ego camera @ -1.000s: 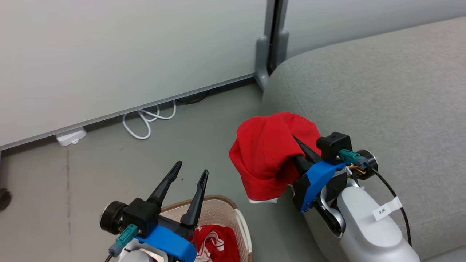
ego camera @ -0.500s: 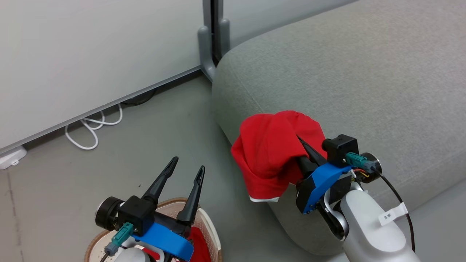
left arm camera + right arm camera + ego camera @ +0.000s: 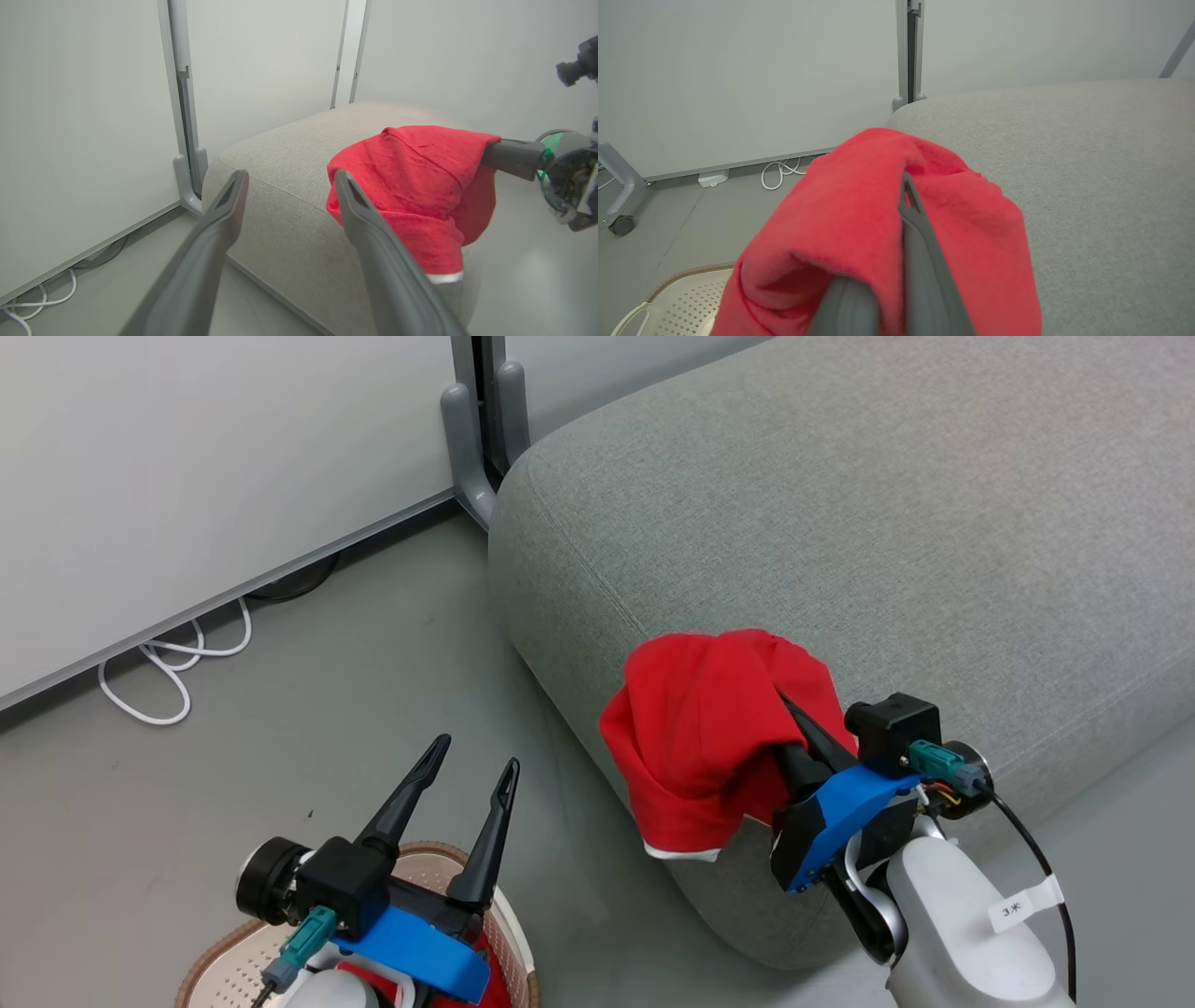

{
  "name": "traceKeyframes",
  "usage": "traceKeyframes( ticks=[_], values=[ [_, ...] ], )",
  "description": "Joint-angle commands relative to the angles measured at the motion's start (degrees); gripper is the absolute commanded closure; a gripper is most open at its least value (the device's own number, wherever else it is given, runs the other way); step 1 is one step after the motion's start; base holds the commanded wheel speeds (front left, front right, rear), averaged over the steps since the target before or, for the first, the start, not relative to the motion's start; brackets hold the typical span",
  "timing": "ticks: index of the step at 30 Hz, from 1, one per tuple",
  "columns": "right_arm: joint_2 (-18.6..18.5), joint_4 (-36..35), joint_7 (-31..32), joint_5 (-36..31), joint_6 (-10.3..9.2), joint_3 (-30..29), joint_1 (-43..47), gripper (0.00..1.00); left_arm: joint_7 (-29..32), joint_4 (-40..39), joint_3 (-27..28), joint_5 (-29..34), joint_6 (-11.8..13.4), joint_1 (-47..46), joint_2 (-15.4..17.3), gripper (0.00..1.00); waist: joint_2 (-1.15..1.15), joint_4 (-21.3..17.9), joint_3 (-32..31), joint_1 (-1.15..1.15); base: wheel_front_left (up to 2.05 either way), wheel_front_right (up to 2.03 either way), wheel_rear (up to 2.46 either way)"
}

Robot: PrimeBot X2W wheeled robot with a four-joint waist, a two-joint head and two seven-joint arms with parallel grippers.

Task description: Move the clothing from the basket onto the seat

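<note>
My right gripper (image 3: 782, 702) is shut on a red garment (image 3: 700, 737) with a white hem, and the cloth drapes over its fingers (image 3: 915, 242). It hangs at the near rounded corner of the grey seat (image 3: 840, 523); whether the cloth touches the seat I cannot tell. The left wrist view shows the same garment (image 3: 411, 186) against the seat (image 3: 280, 186). My left gripper (image 3: 474, 754) stands open and empty above the basket (image 3: 219, 954) at the lower left. A little more red clothing (image 3: 487, 978) shows inside, mostly hidden by the left wrist.
A pale partition wall with a grey foot (image 3: 467, 448) stands behind the seat's left end. White cable loops (image 3: 168, 681) lie on the grey floor along the wall. A caster wheel (image 3: 621, 225) and a white power block (image 3: 712, 178) sit further along it.
The head camera has swung toward the seat, so everything slid left in its view. The held garment was already hanging at the seat's corner; it has moved only a little. Both jaws are unchanged.
</note>
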Motion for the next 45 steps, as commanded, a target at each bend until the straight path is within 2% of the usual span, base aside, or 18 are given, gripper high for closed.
traceKeyframes(
  ticks=[1,5,9,20,25,33,37,42,44,45],
  values=[
    [-0.1,-0.5,0.0,0.2,0.09,-0.3,0.5,1.0,-0.3,-0.3,0.2,0.3,0.0,0.2,0.3,0.0,0.0,0.0,0.2,0.0,0.0,0.0,0.0],
    [-0.1,-1.0,0.2,0.6,0.09,-1.1,-0.4,1.0,-0.3,-0.4,-0.1,0.3,-0.1,-0.5,0.5,0.0,0.0,0.4,1.1,0.0,0.0,0.0,0.0],
    [-0.1,-0.6,-0.2,0.5,0.07,-4.6,-3.7,1.0,-0.3,-0.9,0.1,0.3,-0.1,-1.8,0.8,0.0,0.0,1.2,3.5,0.0,0.0,0.0,0.0],
    [-0.4,3.8,-2.4,-2.7,0.07,-22.2,-19.8,1.0,0.2,-4.6,-2.3,1.2,-0.1,-9.4,4.1,0.0,0.0,6.5,17.9,0.0,0.0,0.0,0.0],
    [-4.1,6.5,-2.9,-2.1,0.07,-29.9,-28.2,1.0,0.8,-7.5,-1.5,1.9,0.0,-12.2,5.9,0.0,0.0,8.3,24.3,0.0,0.0,0.0,0.0],
    [-11.9,10.0,-2.6,-5.9,0.07,-40.2,-37.3,1.0,2.2,-13.2,-0.4,2.9,0.6,-15.4,8.3,0.0,0.0,10.8,32.3,0.0,0.0,0.0,0.0],
    [-13.1,12.8,-2.4,-6.9,0.07,-44.1,-39.9,1.0,2.8,-15.6,0.4,3.4,1.2,-16.8,9.1,0.0,0.0,11.5,34.8,0.0,0.0,0.0,0.0],
    [-12.6,17.2,-4.0,-8.6,0.06,-46.6,-41.0,1.0,3.7,-18.0,0.5,3.9,1.4,-17.6,10.1,0.0,0.0,11.5,36.4,0.0,0.0,0.0,0.0],
    [-12.3,19.0,-4.8,-9.0,0.06,-47.3,-40.9,0.57,3.9,-18.4,0.3,4.0,1.5,-17.2,10.3,0.0,0.0,11.5,36.4,0.0,0.0,0.0,0.0],
    [-12.3,19.7,-5.2,-9.5,0.06,-47.5,-40.8,0.13,4.1,-18.5,0.2,3.9,1.6,-17.0,10.4,0.0,0.0,11.5,36.4,0.0,0.0,0.0,0.0]
  ],
)
